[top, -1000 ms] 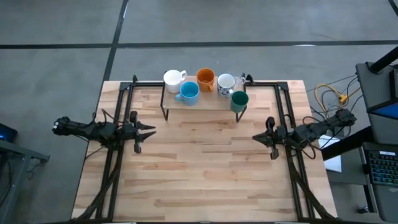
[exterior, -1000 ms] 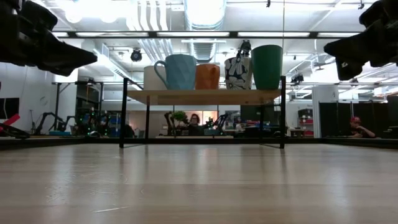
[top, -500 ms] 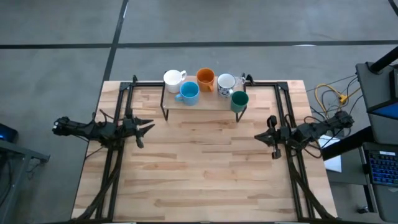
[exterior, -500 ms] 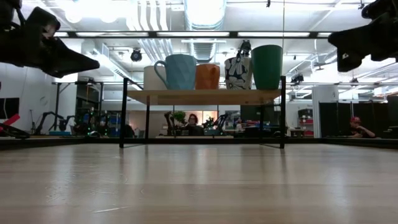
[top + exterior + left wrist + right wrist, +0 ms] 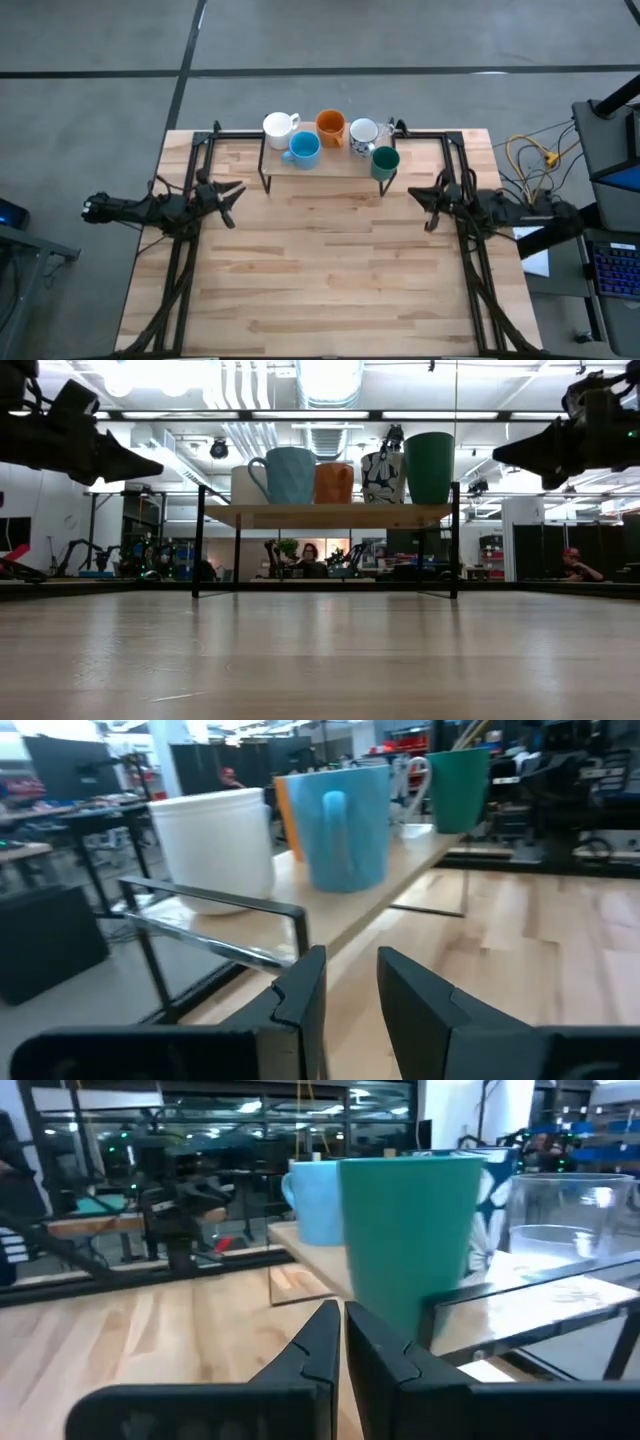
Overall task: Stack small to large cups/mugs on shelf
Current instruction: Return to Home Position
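Now left pincer (image 5: 350, 960) hangs narrowly parted, right pincer (image 5: 342, 1312) closed, over wooden tabletop (image 5: 330, 285), workshop (image 5: 560, 545) beyond.

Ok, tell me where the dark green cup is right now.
In the high view the dark green cup stands on the shelf at its right end, on the corner toward the picture's bottom, right beside the patterned mug.

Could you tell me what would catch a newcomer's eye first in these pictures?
Colourful mugs crowd the shelf at the far edge of the table: white mug, light blue mug, orange mug, patterned mug and dark green cup. The left tool and right tool hover empty on either side, both pointing towards the shelf.
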You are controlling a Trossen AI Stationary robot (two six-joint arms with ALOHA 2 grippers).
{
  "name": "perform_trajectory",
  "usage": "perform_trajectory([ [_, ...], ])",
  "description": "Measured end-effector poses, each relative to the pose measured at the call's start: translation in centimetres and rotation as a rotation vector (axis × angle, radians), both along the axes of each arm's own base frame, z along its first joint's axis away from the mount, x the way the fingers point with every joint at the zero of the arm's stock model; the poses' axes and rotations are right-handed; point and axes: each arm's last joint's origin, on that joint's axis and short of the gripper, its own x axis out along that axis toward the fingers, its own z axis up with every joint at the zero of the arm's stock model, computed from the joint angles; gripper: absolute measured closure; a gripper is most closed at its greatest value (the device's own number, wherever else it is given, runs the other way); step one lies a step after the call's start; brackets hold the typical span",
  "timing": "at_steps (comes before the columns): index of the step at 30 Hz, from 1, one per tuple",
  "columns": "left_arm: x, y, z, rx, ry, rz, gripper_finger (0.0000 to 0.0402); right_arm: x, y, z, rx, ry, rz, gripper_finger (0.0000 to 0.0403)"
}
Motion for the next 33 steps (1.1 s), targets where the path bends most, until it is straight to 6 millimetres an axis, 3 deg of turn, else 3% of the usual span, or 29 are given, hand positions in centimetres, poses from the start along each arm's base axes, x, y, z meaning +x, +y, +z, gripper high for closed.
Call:
perform_trajectory([
  [16,0.0,2.0,-0.4,0.017,0.069,0.203,0.0323,-0.1,-2.5,-0.7,0.077,0.049,0.007,0.0390],
  [22,0.3,1.9,-0.5,-0.002,0.110,-0.043,0.0323,-0.2,-2.7,-0.7,0.088,0.046,0.021,0.0390],
  [33,0.4,0.8,-0.2,-0.250,-0.043,-0.475,0.0323,-0.2,-2.7,-0.7,0.096,0.043,0.023,0.0390],
])
